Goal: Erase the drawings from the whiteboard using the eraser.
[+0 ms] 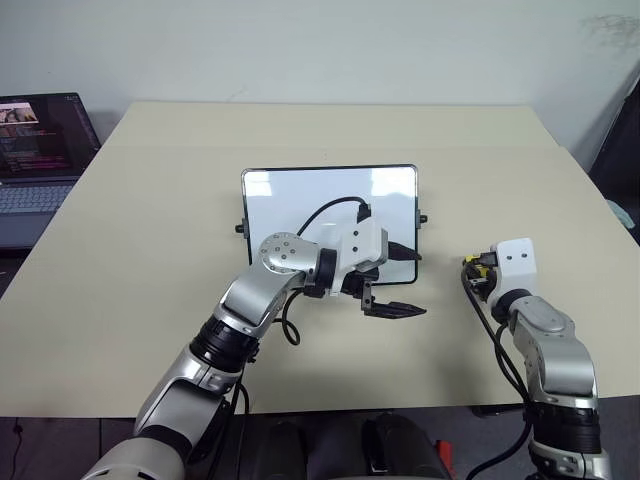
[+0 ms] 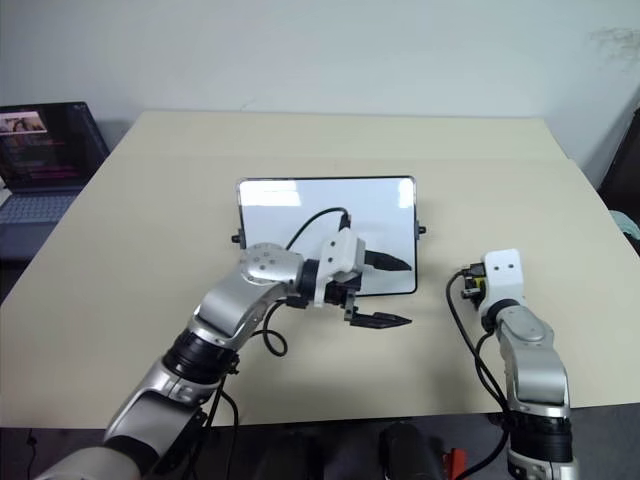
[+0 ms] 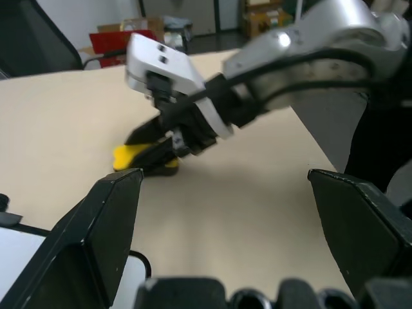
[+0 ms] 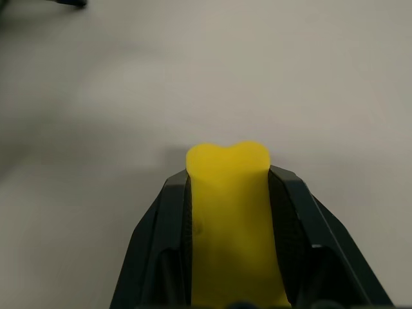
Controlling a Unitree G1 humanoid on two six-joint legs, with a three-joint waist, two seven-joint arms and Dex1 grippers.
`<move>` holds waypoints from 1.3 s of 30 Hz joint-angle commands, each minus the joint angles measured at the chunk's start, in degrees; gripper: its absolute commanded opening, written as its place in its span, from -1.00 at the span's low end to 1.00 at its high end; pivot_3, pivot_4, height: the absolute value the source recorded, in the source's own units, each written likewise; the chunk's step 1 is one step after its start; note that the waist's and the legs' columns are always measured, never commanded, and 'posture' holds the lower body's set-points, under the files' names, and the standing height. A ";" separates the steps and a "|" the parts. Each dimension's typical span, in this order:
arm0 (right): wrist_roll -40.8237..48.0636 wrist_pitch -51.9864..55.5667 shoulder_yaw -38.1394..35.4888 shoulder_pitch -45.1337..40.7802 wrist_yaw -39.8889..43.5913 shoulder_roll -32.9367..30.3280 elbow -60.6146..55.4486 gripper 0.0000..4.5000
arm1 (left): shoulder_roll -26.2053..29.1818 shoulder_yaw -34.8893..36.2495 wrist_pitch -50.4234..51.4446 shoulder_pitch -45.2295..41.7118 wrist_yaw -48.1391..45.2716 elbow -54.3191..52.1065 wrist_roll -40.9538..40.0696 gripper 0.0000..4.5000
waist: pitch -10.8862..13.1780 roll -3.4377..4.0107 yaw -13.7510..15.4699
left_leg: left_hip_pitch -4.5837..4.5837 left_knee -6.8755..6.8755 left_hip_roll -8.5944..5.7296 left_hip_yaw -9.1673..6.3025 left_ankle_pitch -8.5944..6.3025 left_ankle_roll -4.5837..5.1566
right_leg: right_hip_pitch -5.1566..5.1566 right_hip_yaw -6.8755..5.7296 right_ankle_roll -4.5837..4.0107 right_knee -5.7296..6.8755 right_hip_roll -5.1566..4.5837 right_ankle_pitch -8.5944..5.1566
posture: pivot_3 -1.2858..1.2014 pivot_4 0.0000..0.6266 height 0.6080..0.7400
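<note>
The eraser [image 4: 226,212] is clamped between the two black fingers [image 4: 162,244] of the right gripper [image 4: 226,193], its yellow end squeezed into a notched shape beyond the fingertips. This gripper is seen low over the beige surface [image 1: 150,200], to the right of the whiteboard [image 1: 300,195] and apart from it. The whiteboard lies flat near the middle of the surface, and its visible white area looks clean; the near right part is hidden by the left arm. The left gripper [image 1: 396,282] is held over the board's near right corner, pointing toward the right gripper, with its fingers [image 3: 90,251] spread wide and nothing between them. A laptop [image 1: 35,150] is seen at the far left edge.
</note>
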 commanded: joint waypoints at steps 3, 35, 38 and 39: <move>2.08 -3.34 -1.03 -2.46 -0.22 -2.06 3.16 -0.43 | -0.76 -0.53 -0.59 0.88 1.00 -1.36 1.03 1.00 | 0.01 0.01 0.04 | 0.00 0.01 0.00 0.00 0.00 0.00 | 0.00 0.00 0.00 0.00 0.00 0.00 | 0.03 -0.52 1.00; 16.46 -38.14 -1.42 22.72 5.30 6.09 -7.05 0.99 | -13.43 36.39 -0.53 43.68 52.85 -28.35 3.66 1.00 | -0.08 0.01 0.60 | 0.39 0.12 0.04 -0.20 -0.06 0.04 | 0.43 0.00 0.12 0.05 -0.48 -0.01 | 0.03 -0.52 1.00; 15.62 -41.98 -2.10 24.07 4.85 6.22 -1.85 0.99 | -16.02 39.29 -1.90 47.54 56.54 -27.24 3.20 1.00 | -0.08 0.00 0.66 | 0.54 0.13 0.06 -0.08 -0.06 0.07 | 0.49 0.09 0.12 0.06 -0.49 -0.01 | 0.03 -0.52 1.00; 16.38 -42.00 -2.82 23.70 5.10 5.78 -0.11 0.99 | -16.64 39.15 -1.83 47.66 57.57 -27.06 3.30 1.00 | -0.08 0.00 0.67 | 0.57 0.13 0.08 -0.07 -0.06 0.07 | 0.48 0.11 0.11 0.09 -0.50 -0.01 | 0.03 -0.52 1.00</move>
